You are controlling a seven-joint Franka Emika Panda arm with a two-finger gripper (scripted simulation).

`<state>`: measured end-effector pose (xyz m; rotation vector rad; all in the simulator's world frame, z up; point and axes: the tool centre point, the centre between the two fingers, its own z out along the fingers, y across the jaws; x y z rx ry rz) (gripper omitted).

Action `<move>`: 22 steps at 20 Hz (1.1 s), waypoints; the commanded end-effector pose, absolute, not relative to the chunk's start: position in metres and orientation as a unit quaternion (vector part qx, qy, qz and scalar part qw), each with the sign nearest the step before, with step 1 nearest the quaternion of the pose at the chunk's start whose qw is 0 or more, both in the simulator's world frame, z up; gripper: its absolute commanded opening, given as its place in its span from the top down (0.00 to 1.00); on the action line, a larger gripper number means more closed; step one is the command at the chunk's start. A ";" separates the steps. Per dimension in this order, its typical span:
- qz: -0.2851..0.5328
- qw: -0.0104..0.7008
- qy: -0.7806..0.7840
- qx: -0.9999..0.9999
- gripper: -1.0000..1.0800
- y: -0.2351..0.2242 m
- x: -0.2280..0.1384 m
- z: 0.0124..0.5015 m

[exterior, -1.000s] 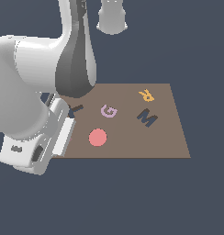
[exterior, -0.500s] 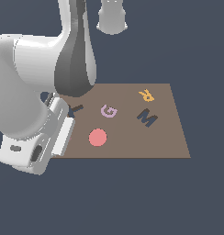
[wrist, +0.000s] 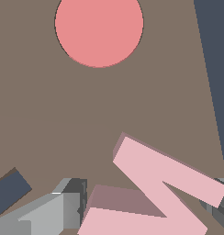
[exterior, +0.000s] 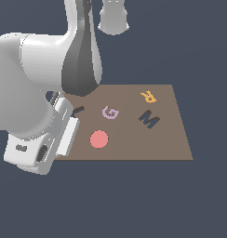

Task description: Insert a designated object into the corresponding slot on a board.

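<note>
In the wrist view the light-pink letter M [wrist: 159,193] lies between my two grey fingers [wrist: 63,209], which touch it on both sides, just over the brown board [wrist: 86,114]. My gripper [wrist: 146,204] is shut on it. In the exterior view the pink M and the fingers are hidden behind my white arm [exterior: 45,107] at the board's [exterior: 171,142] end on the exterior view's left. The dark navy M-shaped slot [exterior: 149,119] lies on the side toward the exterior view's right, well away from the gripper.
On the board are a red disc [exterior: 99,139], close ahead in the wrist view [wrist: 99,30], a lilac G [exterior: 110,112], a yellow R [exterior: 148,96] and a dark T shape [exterior: 78,110], whose end shows beside one finger [wrist: 10,190].
</note>
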<state>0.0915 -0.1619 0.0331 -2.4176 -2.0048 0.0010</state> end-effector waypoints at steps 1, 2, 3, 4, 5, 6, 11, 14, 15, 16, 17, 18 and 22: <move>0.000 0.000 -0.637 -0.771 1.00 -0.154 0.089 0.034; 0.000 0.000 -0.636 -0.772 1.00 -0.151 0.087 0.034; 0.000 0.000 -0.635 -0.772 1.00 -0.146 0.086 0.034; 0.000 0.000 -0.634 -0.773 1.00 -0.142 0.084 0.034; 0.000 0.000 -0.633 -0.774 1.00 -0.137 0.081 0.034; 0.000 0.000 -0.631 -0.776 1.00 -0.131 0.079 0.034; 0.000 0.001 -0.622 -0.783 1.00 -0.092 0.064 0.035; -0.001 0.001 -0.615 -0.789 1.00 -0.063 0.054 0.036; -0.001 0.001 -0.612 -0.790 1.00 -0.053 0.051 0.036; -0.001 0.001 -0.610 -0.792 1.00 -0.043 0.047 0.036; -0.001 0.001 -0.608 -0.794 1.00 -0.032 0.044 0.037; -0.001 0.001 -0.605 -0.796 1.00 -0.022 0.041 0.037; -0.001 0.001 -0.595 -0.803 1.00 0.018 0.029 0.038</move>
